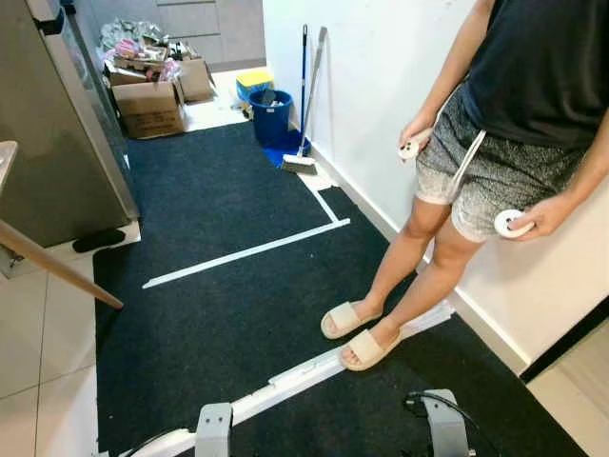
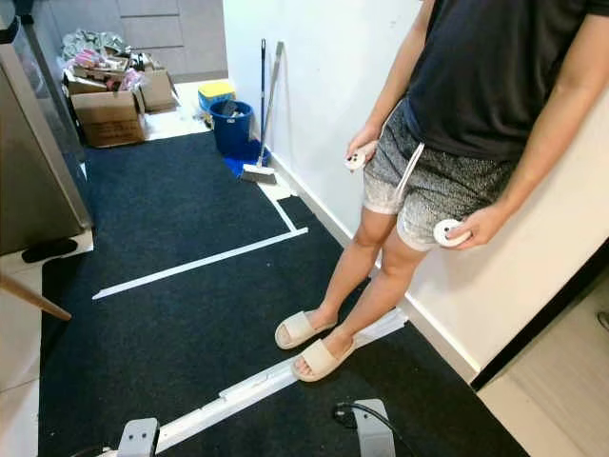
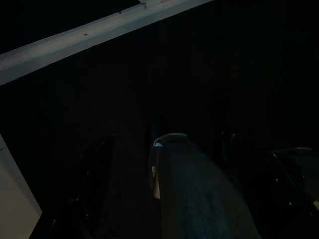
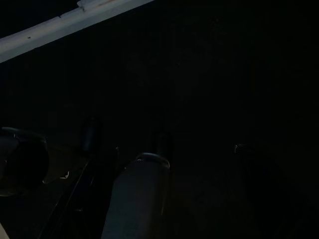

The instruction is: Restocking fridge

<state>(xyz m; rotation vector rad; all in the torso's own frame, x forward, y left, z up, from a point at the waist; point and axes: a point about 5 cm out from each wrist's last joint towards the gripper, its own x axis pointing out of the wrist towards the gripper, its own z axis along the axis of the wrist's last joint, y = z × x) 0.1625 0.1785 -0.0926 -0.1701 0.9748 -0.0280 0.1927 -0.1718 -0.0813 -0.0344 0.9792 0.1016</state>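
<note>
Fridge [image 1: 52,143] at upper left of the frame beside the dark carpet [image 1: 228,314], person [image 1: 495,143] by the wall at right holding controllers, boxes [image 1: 147,100], blue bin [image 1: 271,114] and broom [image 1: 303,157] at top, both arms low at bottom edge, well apart from the fridge, gripper states cannot be told in the dark wrist views

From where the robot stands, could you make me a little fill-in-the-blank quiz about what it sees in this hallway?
1. The bucket beside the broom at the wall is ____ in colour.
2. The person leaning on the wall holds a white controller in ____ hand.
3. On their feet the person wears beige ____.
4. The lines across the dark carpet are ____ tape.

Missing words: blue; each; slippers; white
</note>
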